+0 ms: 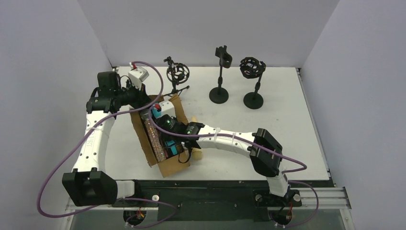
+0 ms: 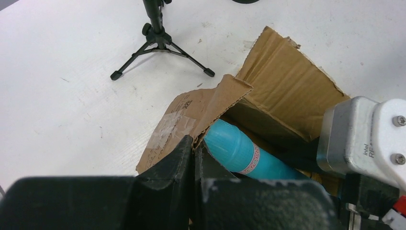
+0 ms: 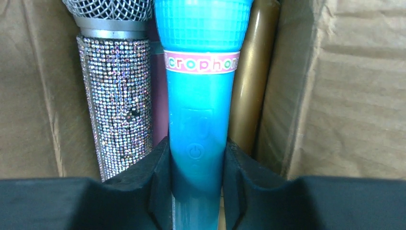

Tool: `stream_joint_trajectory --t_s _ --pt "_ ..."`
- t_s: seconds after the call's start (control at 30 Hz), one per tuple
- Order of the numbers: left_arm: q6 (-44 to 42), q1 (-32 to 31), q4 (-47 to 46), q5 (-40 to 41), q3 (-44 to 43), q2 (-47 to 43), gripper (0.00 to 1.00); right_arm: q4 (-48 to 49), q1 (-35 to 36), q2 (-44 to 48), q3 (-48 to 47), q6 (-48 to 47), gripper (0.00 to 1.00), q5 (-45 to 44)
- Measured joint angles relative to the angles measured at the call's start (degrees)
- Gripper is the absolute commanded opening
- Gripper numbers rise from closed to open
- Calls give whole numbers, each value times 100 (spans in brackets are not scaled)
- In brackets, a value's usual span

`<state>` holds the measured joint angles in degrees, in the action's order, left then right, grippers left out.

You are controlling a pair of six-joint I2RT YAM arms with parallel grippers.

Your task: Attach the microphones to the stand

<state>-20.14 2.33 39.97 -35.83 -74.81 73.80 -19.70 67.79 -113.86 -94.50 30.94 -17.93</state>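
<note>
In the centre-left box (image 1: 165, 167) the right gripper (image 3: 197, 146) grasps the teal mic (image 3: 201, 96); left gripper (image 2: 194, 148) clenched, perhaps pinching a flap (image 2: 220, 98)

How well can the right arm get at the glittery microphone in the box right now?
Probably not yet. Its fingers grip the teal microphone, which lies right beside the glittery microphone; the box wall crowds its other side. It would have to let go first.

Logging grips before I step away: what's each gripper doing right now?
Left gripper: closed, pinching the box flap.
Right gripper: closed on the teal microphone.
</note>
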Motion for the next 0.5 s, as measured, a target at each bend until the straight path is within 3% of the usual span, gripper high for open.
stream_joint_trajectory --t_s 0.27,0.5 --pt "-24 -4 -11 -63 -2 -4 0 262 -48 597 647 90 0 365" --pt "-140 -13 2 -39 0 -4 0 267 -13 2109 1364 109 0 409"
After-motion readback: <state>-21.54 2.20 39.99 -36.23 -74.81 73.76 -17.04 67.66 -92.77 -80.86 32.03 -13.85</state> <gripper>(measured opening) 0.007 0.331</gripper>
